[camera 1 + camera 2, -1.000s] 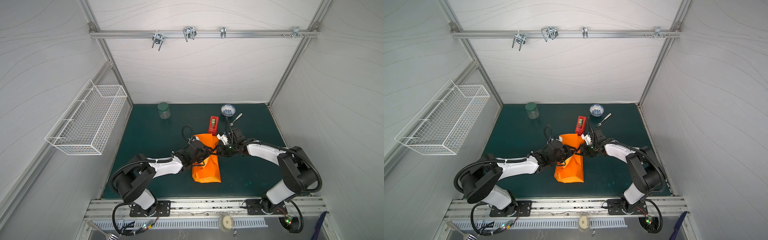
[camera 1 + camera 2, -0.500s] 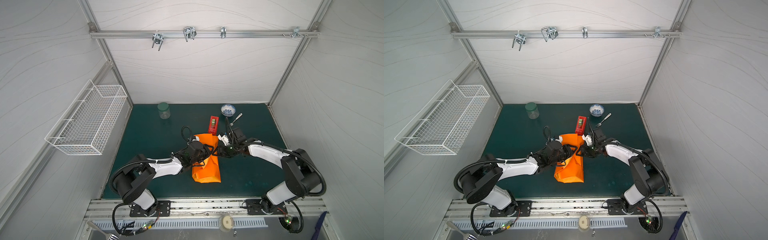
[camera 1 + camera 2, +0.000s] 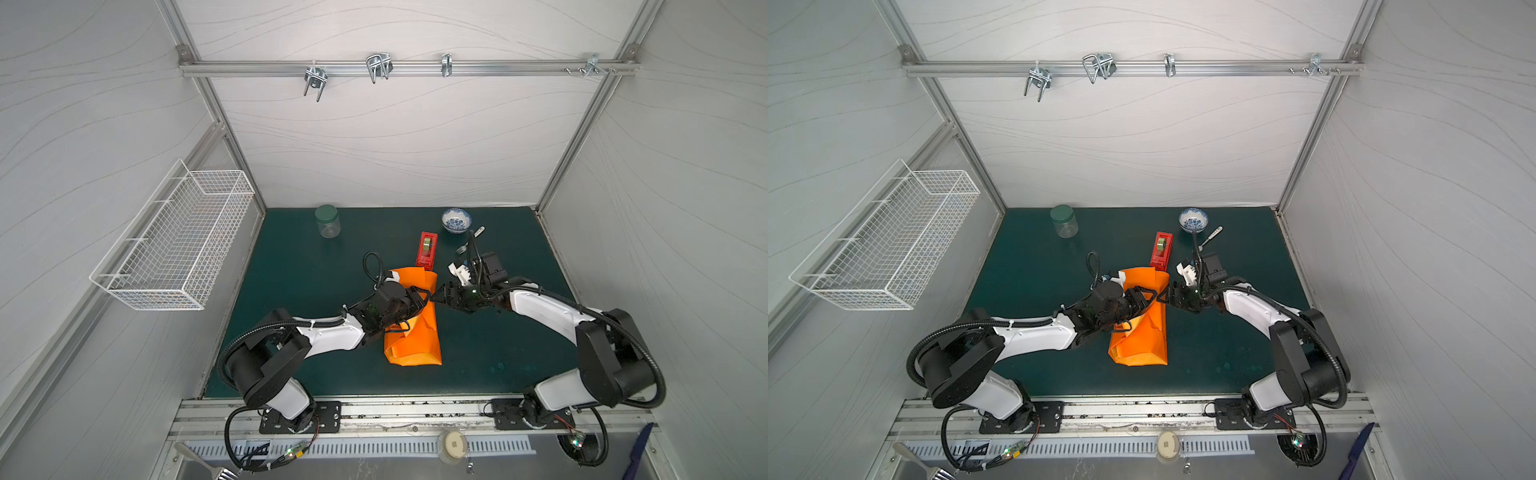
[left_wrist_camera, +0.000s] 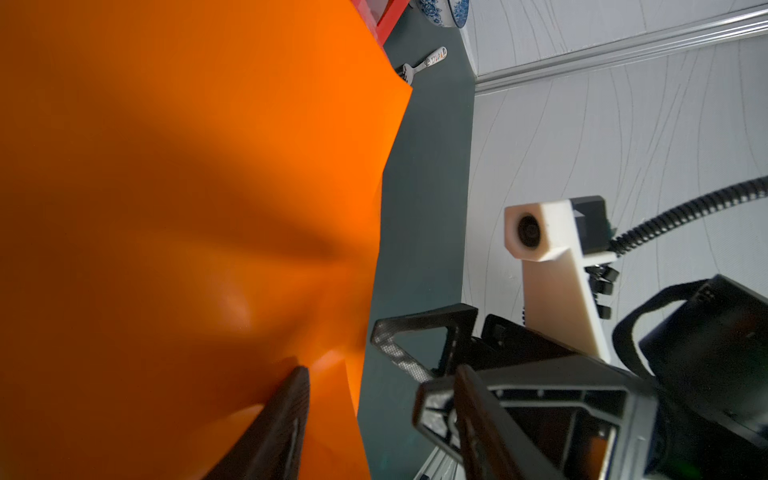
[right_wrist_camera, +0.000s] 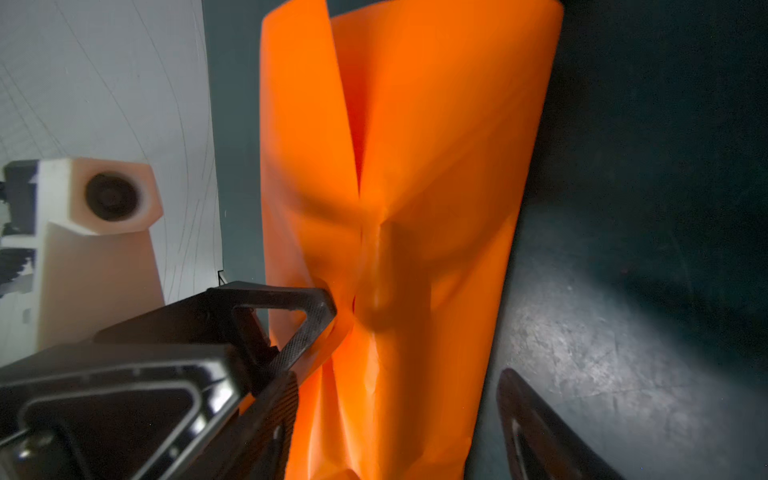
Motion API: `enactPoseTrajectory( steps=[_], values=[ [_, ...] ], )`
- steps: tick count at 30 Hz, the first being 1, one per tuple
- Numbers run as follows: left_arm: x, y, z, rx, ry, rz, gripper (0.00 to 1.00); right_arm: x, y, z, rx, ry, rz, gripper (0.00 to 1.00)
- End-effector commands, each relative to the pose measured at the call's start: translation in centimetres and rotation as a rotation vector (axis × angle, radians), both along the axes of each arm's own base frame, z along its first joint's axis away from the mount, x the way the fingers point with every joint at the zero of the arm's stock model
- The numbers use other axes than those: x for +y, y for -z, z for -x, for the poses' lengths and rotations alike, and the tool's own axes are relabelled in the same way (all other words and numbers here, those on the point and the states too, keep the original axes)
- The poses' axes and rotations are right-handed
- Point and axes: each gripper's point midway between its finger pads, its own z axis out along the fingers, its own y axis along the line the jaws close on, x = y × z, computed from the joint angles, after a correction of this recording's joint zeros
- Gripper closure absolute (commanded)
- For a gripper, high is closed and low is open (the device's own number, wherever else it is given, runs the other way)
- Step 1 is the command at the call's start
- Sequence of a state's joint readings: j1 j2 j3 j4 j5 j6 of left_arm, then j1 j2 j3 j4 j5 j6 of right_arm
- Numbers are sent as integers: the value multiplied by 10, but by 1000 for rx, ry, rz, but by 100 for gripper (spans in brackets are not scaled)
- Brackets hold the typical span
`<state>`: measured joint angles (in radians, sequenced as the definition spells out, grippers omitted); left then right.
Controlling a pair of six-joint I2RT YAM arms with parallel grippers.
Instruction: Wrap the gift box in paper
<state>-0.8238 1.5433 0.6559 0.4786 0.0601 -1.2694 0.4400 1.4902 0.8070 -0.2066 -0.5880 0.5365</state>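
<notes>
Orange paper (image 5: pixel 436 124) ran between the jaws of the right gripper (image 5: pixel 397 374), which stood wide apart. One jaw lay against the sheet's edge and the other was clear of it on the far side, so the gripper was released and clamped nothing.

The left gripper (image 3: pixel 420 298) met it tip to tip over the same spot. One jaw tip touched the paper just beside the raised seam. In the left wrist view the other jaw stood apart from the sheet's edge, so this gripper was also loose, touching but not grasping.

Both tools were probably gathered there because that is where the two edges of the sheet overlap. The seam stood up as a ridge instead of lying flat, and it likely needed pressing down or holding before it could be fixed.

In both top views the paper was folded into a long, creased bundle lying on the dark green mat (image 3: pixel 311 270) between the two arms, open at its far end. The gift box could not be seen. Judging by the bundle's shape, it sat inside the folds.

A red tape dispenser (image 3: pixel 427 249) stood just beyond the bundle's far end, presumably kept close for sealing the seam.
</notes>
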Motion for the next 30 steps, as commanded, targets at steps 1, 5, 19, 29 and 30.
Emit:
enactPoseTrajectory(
  steps=[1,5,19,29,30],
  values=[
    [18,54,30,152,34,-145,39,12,0,-6,25,1,-61,20],
    [18,55,30,154,38,-146,37,20,6,-7,42,-9,-72,18],
    [10,39,27,115,79,-152,35,4,56,9,102,-20,46,30],
    [7,-26,21,-58,181,-237,25,-4,64,14,106,-25,65,39],
    [8,-31,23,-66,191,-242,25,-3,65,14,106,-26,66,40]
  ],
)
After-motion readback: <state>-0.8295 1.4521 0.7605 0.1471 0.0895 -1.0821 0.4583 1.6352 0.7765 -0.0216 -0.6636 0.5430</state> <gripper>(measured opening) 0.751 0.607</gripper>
